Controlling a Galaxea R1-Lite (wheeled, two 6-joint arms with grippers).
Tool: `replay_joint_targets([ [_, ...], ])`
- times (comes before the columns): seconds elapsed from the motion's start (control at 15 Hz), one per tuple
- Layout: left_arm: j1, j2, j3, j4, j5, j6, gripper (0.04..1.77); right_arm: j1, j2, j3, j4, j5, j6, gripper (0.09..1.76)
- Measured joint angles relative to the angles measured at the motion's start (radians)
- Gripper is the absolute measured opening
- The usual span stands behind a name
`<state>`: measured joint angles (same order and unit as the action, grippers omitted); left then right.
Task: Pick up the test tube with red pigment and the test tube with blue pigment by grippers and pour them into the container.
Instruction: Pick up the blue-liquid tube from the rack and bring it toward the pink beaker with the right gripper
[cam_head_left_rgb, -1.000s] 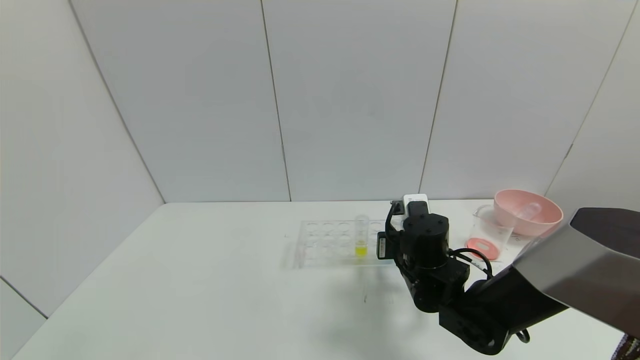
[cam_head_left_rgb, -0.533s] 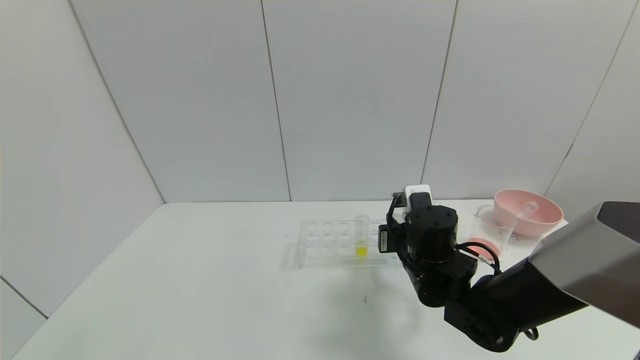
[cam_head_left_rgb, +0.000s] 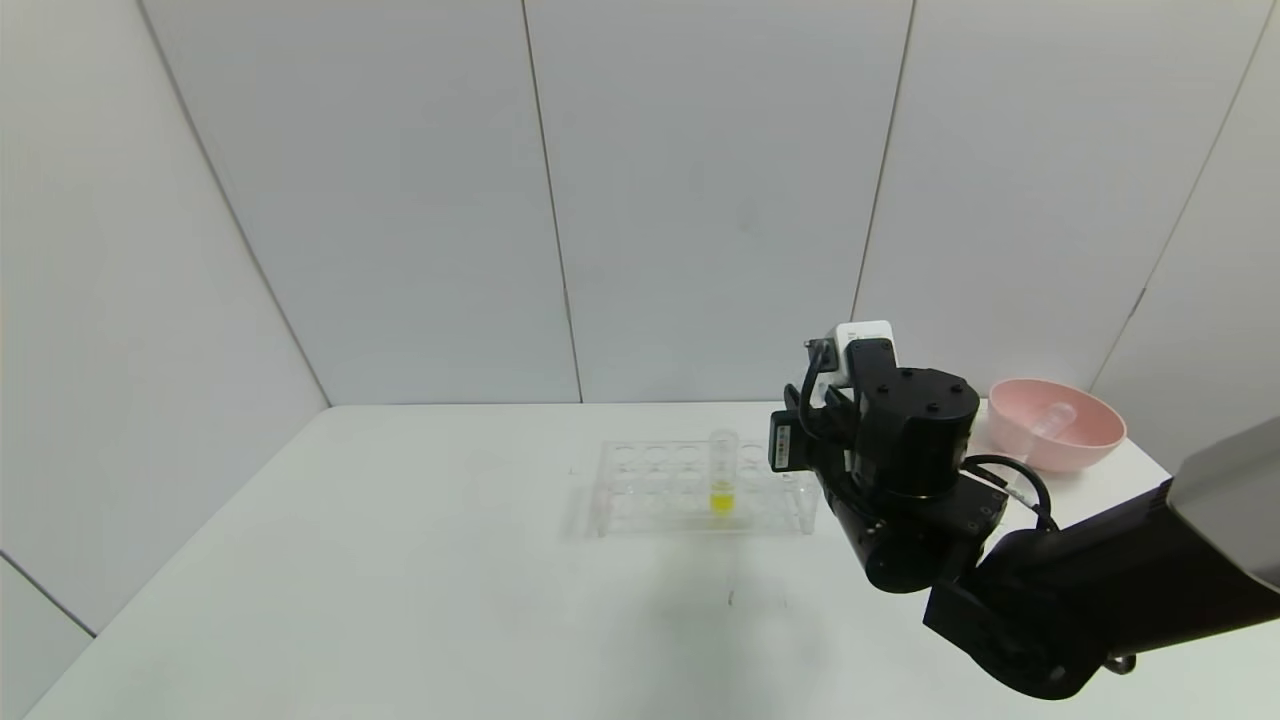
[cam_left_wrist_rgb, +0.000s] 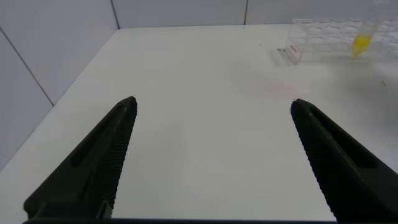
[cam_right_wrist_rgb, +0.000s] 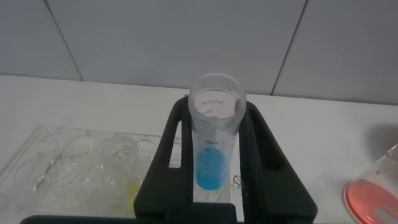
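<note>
My right gripper (cam_right_wrist_rgb: 216, 112) is shut on the test tube with blue pigment (cam_right_wrist_rgb: 214, 146) and holds it upright above the table, just right of the clear rack (cam_right_wrist_rgb: 62, 165). In the head view the right gripper (cam_head_left_rgb: 815, 435) is turned away and hides the blue tube. The container (cam_right_wrist_rgb: 375, 194), a clear beaker with red liquid at its bottom, stands to the gripper's right; the arm hides it in the head view. A clear tube (cam_head_left_rgb: 1052, 420) with no liquid showing lies in the pink bowl (cam_head_left_rgb: 1080, 440). My left gripper (cam_left_wrist_rgb: 212, 102) is open over bare table.
The clear rack (cam_head_left_rgb: 655, 490) stands mid-table with one tube of yellow liquid (cam_head_left_rgb: 722, 478) in it; that tube also shows in the right wrist view (cam_right_wrist_rgb: 122, 163). White wall panels close the table's back and sides.
My right gripper has risen with the blue tube, lifting it out of the rack. The arm now hides the beaker in the head view.
</note>
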<state>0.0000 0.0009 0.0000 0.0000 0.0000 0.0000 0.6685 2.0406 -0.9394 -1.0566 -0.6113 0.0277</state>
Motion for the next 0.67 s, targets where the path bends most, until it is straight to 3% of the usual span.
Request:
replay_joint_targets([
  [0.33,0.0,0.0,0.0,0.0,0.0,0.0,1.76,-0.002,-0.027,0.025,0.006,0.016,0.0,0.49],
  [0.67,0.0,0.0,0.0,0.0,0.0,0.0,1.76,-0.084,-0.182,0.2,0.076,0.223,0.001,0.49],
])
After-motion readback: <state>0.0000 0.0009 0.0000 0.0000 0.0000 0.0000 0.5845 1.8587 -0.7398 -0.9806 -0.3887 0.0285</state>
